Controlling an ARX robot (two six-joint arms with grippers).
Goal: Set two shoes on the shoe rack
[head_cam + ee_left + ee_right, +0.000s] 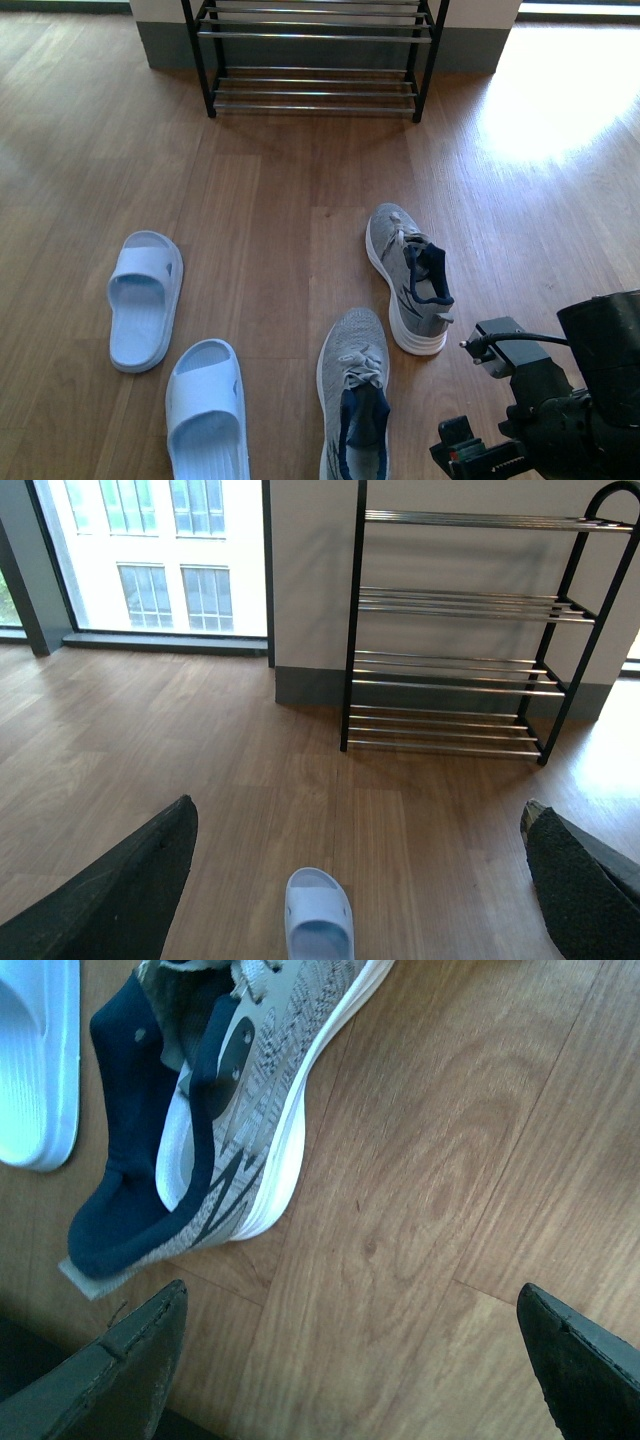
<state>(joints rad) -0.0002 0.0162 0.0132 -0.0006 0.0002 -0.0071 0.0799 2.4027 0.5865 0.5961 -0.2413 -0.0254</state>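
Two grey knit sneakers lie on the wood floor, one (408,277) further off and one (354,395) nearer, each with a dark blue lining. Left of them are two pale blue slides (146,298) (206,410). The shoe rack (316,52), black frame with silver rods, stands against the far wall and holds nothing I can see. My right gripper (352,1360) is open above bare floor, just beside the heel of a sneaker (225,1110). My left gripper (362,880) is open, high up, facing the shoe rack (462,630), with one slide (318,918) below it.
The right arm's dark body (560,400) fills the front view's lower right corner. A bright sun patch (550,90) lies on the floor to the right of the rack. Large windows (150,555) are left of the rack.
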